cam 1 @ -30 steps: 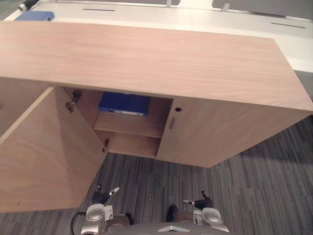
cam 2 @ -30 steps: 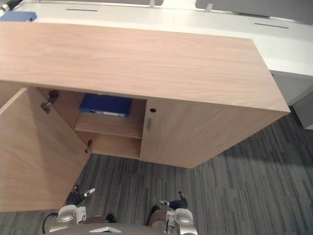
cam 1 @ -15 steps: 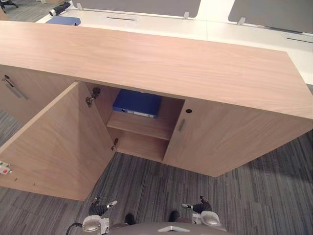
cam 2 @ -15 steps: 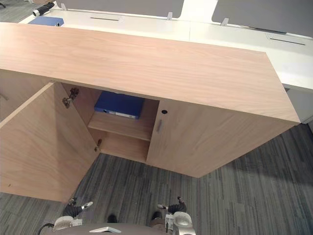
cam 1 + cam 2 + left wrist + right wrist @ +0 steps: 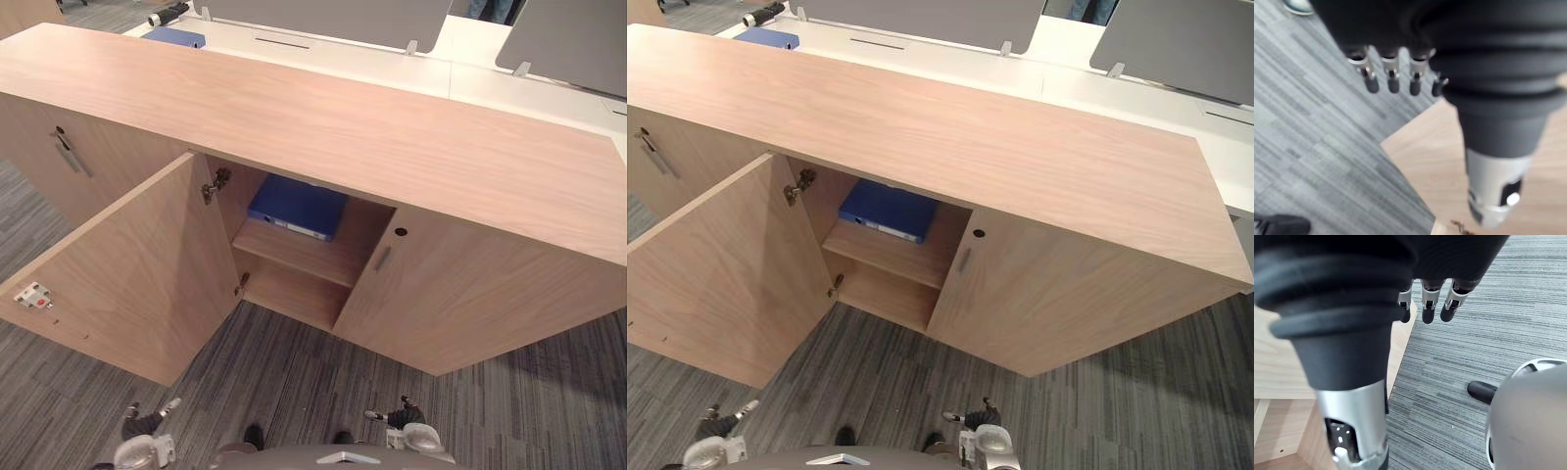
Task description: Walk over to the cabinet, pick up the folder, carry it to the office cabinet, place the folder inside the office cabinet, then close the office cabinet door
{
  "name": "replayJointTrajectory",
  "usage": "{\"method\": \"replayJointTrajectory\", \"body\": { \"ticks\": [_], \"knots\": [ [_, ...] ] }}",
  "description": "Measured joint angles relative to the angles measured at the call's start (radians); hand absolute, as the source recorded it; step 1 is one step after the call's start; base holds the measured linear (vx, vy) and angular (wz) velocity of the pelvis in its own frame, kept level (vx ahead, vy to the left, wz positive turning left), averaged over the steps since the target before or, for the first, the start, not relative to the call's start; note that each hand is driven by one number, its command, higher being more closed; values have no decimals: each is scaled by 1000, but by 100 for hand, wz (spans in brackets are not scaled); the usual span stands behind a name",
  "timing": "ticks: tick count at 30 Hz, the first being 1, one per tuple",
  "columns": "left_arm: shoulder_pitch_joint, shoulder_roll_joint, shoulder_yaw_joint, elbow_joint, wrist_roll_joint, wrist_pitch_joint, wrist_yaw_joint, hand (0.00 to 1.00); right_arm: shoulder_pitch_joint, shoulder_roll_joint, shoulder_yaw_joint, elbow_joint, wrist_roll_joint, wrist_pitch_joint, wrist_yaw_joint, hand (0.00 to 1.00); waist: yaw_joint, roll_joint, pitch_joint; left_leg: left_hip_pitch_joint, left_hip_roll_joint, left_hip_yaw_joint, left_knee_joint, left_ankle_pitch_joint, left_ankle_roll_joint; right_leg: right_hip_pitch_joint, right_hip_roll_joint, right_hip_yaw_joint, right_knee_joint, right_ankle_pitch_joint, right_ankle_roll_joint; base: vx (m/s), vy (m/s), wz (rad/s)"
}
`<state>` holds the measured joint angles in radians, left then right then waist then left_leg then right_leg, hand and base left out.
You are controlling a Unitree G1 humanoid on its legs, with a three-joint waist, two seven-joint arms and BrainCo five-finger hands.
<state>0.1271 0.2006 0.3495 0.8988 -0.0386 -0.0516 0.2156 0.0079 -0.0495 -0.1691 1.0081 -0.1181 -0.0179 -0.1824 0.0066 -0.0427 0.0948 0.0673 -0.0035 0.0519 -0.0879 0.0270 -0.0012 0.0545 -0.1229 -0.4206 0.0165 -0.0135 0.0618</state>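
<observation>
One office cabinet [image 5: 323,127] runs across the head views, and three of its doors show. One open door [image 5: 137,264] swings out on two hinges [image 5: 216,183]. One closed door [image 5: 470,294] stands just right of the gap, with a slim handle [image 5: 382,258] and a round keyhole [image 5: 400,233]. A further closed door [image 5: 39,157] is at the cabinet's left end.

Inside the open compartment there is a single shelf [image 5: 304,259], and on it lies one blue folder [image 5: 299,204]. It lies flat, toward the shelf's left end, with its spine along the front edge. The spine carries a pale strip (nothing on it can be read).

A small white tag with a red mark [image 5: 32,295] sits near the outer edge of the open door, its print too small to make out.

On the white desk [image 5: 343,59] behind the cabinet, a second blue item [image 5: 174,36] lies near the far left corner, beside a black cylinder [image 5: 168,13].

Both hands hang low over the grey carpet [image 5: 294,382], well apart from the folder. The left hand [image 5: 142,424] is below the open door and the right hand [image 5: 402,415] below the closed one. The left fingers [image 5: 1392,81] and right fingers [image 5: 1426,308] hang loose and hold nothing.
</observation>
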Motion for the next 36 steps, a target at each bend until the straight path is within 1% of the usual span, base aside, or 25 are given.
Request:
{"method": "replayJointTrajectory", "body": {
  "ticks": [4,5,6,9,13,14,22,32,35,36],
  "knots": [
    [-33,82,22,-64,-7,-12,-1,0,-10,-13,3,-1,-5,0,1,0,9,-8,4,0,1,1,0,-4,-3,0,3,6,-2,0,-2,0,0,0],
    [-43,92,30,-64,-8,-13,-1,0,-10,-16,5,-1,-5,0,1,0,11,-8,4,1,1,1,0,-5,-4,1,4,8,-2,0,-3,21,1,-3],
    [-61,123,46,-64,-13,-15,-1,0,-13,-23,10,-1,-5,-1,1,0,12,-8,4,3,2,3,0,-7,-4,2,6,13,-2,1,-4,15,0,-3],
    [-82,181,48,-65,-19,-18,-1,0,-12,-34,20,-1,-5,-1,2,0,13,-8,4,6,6,8,0,-11,-5,2,12,28,-1,5,-5,9,-3,-6],
    [-107,263,49,-67,-20,-23,-4,0,-7,-43,47,-1,-5,-2,5,0,24,-14,7,18,18,28,0,-19,-13,1,24,61,-1,5,-7,3,-11,-14],
    [-110,271,49,-67,-20,-25,-4,0,-7,-43,47,-1,-5,-3,6,0,24,-14,7,18,19,28,0,-19,-13,1,25,63,-1,5,-7,-1,-19,-7],
    [-116,292,50,-65,-18,-25,-4,0,8,-49,47,-1,-6,-5,6,0,29,-15,6,22,21,34,0,-23,-14,-1,29,112,1,5,-7,-1,-2,-1],
    [-114,291,62,-65,-18,-25,-3,0,19,-60,48,-1,-6,-5,6,0,42,-21,3,24,21,32,0,-22,-13,1,29,117,1,5,-7,0,0,0],
    [-101,276,57,-64,-17,-25,-5,0,19,-61,48,-1,-6,-5,6,0,43,-22,2,26,20,31,0,-22,-13,2,29,125,1,5,-7,0,0,0],
    [-94,256,57,-62,-16,-25,-6,0,20,-61,48,0,-7,-4,7,0,43,-22,2,27,19,31,0,-22,-13,4,29,132,1,5,-7,0,0,0]
  ]
}}
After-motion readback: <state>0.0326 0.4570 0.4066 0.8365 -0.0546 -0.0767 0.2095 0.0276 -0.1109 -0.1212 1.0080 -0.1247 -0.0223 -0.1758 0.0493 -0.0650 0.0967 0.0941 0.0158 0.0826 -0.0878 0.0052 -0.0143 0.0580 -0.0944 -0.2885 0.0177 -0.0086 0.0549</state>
